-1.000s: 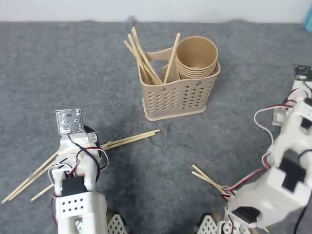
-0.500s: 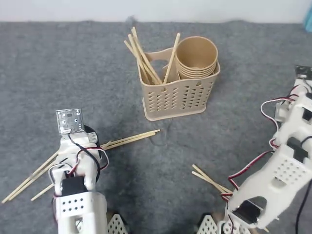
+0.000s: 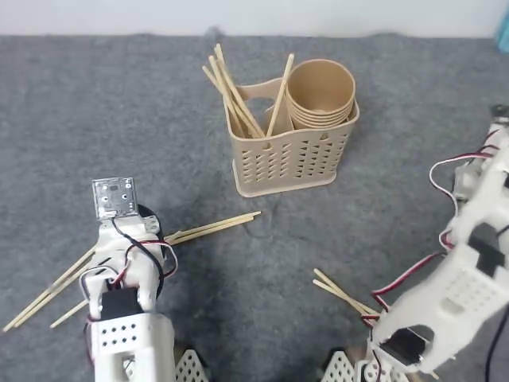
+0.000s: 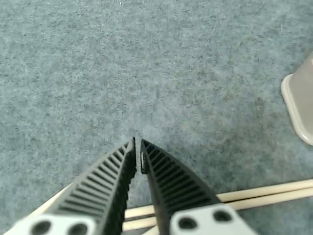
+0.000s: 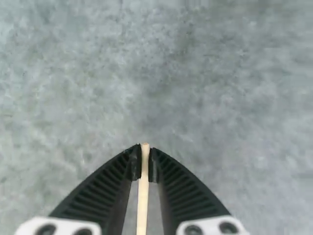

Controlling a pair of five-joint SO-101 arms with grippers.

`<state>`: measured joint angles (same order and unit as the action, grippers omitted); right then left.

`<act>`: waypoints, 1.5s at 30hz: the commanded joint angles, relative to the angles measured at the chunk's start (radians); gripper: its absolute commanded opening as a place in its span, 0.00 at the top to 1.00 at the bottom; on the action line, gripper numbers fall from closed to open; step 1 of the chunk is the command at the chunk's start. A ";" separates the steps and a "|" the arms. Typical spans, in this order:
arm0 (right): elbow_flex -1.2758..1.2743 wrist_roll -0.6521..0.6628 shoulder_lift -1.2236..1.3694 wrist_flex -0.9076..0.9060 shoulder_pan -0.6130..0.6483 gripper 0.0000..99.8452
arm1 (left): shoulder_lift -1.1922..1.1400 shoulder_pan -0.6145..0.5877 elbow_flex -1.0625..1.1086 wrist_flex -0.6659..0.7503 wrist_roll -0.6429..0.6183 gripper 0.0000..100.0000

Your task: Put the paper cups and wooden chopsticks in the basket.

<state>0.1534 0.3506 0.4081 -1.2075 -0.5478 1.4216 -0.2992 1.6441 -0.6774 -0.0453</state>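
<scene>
Where the table lies nearest in the high view, the left arm (image 3: 119,318) stands at the lower left and the right arm (image 3: 461,286) at the lower right, both on a grey carpet (image 3: 95,103).

Left gripper (image 4: 137,143): the ribbed black fingers (image 4: 110,181) are drawn together with only a thin slit between the tips and nothing between them. It hangs tip-down over bare carpet. A chopstick pair (image 4: 264,193) lies on the carpet beneath the fingers, and a corner of the basket (image 4: 301,107) shows further off.

Right gripper (image 5: 144,147): the fingers are clamped on a held chopstick (image 5: 142,205), which runs lengthwise between them and ends flush with their tips, above the carpet.

Beside the left arm, on its outer side, several outer chopsticks (image 3: 48,296) lie flat and slanted. The chopstick pair (image 3: 213,226) reaches out from under that arm toward the middle of the table. Near the right arm's base, a few loose chopsticks (image 3: 338,290) lie flat, close together.

Beyond these, well apart from both arms, the beige perforated basket (image 3: 290,159) stands upright. Its right compartment holds a nested stack of paper cups (image 3: 320,91), mouth up. Its left compartment holds stored chopsticks (image 3: 231,91), standing tilted with their ends above the rim. One leaning chopstick (image 3: 280,95) rests against the side of the cups.
</scene>
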 commanded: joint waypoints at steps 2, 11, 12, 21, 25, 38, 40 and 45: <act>0.025 -0.057 -0.226 -0.102 -0.036 0.99 | 0.014 0.003 -0.010 0.026 0.009 0.99; 0.005 -0.143 -0.501 -0.377 -0.045 0.99 | 0.014 0.000 -0.010 0.026 0.009 0.99; -0.014 -0.147 -0.532 -0.398 -0.039 0.99 | 0.014 -0.002 -0.010 0.026 0.009 0.99; -0.315 -0.183 -0.921 -0.361 0.030 0.99 | 0.014 -0.002 -0.010 0.025 0.009 0.99; -0.399 -0.183 -1.096 -0.265 0.068 0.99 | 0.014 -0.002 -0.007 0.025 0.009 0.99; -0.379 -0.307 -1.237 0.104 0.147 0.99 | 0.014 -0.002 -0.007 0.025 0.011 0.99; -0.356 -0.367 -1.267 0.122 0.165 0.99 | 0.014 -0.002 -0.007 0.025 0.011 0.99; -0.284 -0.446 -1.349 0.128 0.289 0.99 | 0.014 0.000 -0.007 0.025 0.011 0.99</act>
<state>-0.2194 -0.0529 -0.8761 -1.1093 -0.3253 1.4216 -0.2992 1.6441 -0.6774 -0.0453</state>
